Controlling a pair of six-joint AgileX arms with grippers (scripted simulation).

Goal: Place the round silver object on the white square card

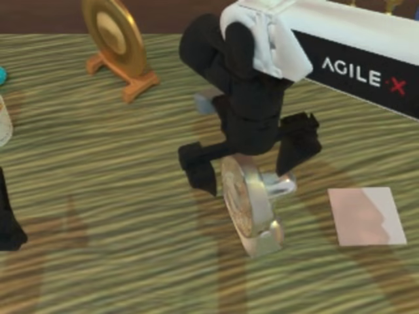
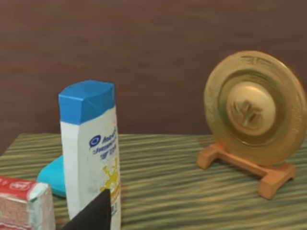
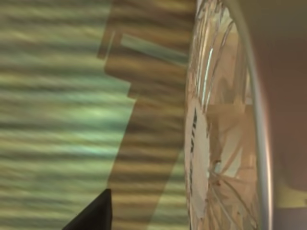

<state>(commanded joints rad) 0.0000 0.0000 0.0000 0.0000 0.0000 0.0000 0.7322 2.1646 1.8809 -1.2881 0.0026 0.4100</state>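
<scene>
A: Where are we on the disc job?

B: Our right gripper [image 1: 245, 163] sits over the round silver object [image 1: 247, 208] near table centre. Fingers spread wide, one on each side of the upper rim. No squeeze that we can see, so we're holding nothing yet. Disc stands on edge on its wedge foot, knob facing the top view's right.

A: And the target?

B: The white square card [image 1: 365, 215] lies flat, to the right of the disc and clear of it. Nothing on it.

A: So we're at the grasp step?

B: That's our read: pre-grasp. The right part of the right wrist view is filled by the disc, seen nearly edge-on, so we're very close in.

A: Next move?

B: Close on the rim, lift enough to clear the foot, carry right, set down centred on the card. The rim is shiny and curved, so we'd judge slip or tipping the main risk.

A: Left arm?

B: Parked at the left edge [image 1: 8, 226], facing a shampoo bottle [image 2: 91, 148] and the gold disc on its wooden stand [image 1: 118, 39]. Can't tell its finger state.
</scene>
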